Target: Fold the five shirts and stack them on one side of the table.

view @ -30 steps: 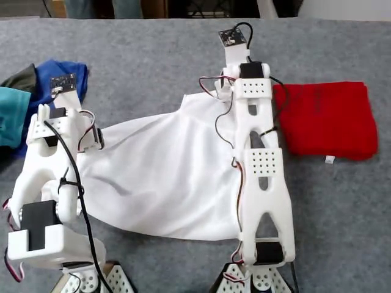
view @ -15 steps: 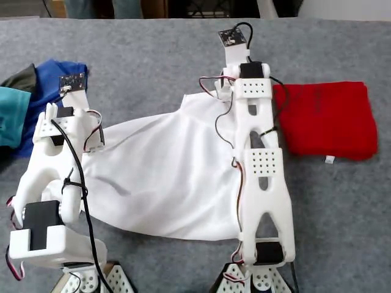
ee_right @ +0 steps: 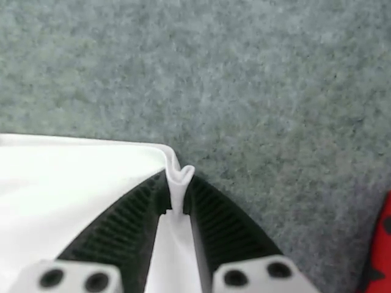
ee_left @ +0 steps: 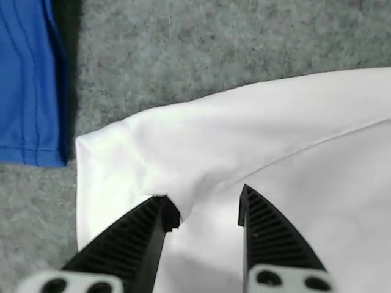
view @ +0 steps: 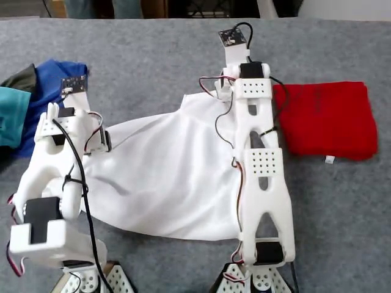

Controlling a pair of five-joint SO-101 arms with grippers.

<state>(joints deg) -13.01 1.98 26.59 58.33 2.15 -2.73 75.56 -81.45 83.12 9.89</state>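
Note:
A white shirt [view: 165,177] lies spread flat across the middle of the grey table [view: 146,55]. My right gripper [ee_right: 179,183] is shut on a pinched fold at the shirt's far corner; in the high view the right gripper [view: 224,82] sits at that far right corner. My left gripper [ee_left: 206,204] is open, its black fingers [ee_left: 162,215] low over the white shirt [ee_left: 275,134] just inside its left corner. In the high view the left gripper [view: 102,140] is at the shirt's left edge.
A folded red shirt [view: 327,119] lies at the right side of the table. A blue shirt [view: 52,76], a teal one [view: 12,113] and a dark one [view: 21,78] are heaped at the far left; the blue shirt's hem [ee_left: 27,79] lies close to the white corner.
My left arm has shifted slightly right and toward the front, bringing its gripper onto the white shirt's left edge. The right arm and the shirt have stayed put.

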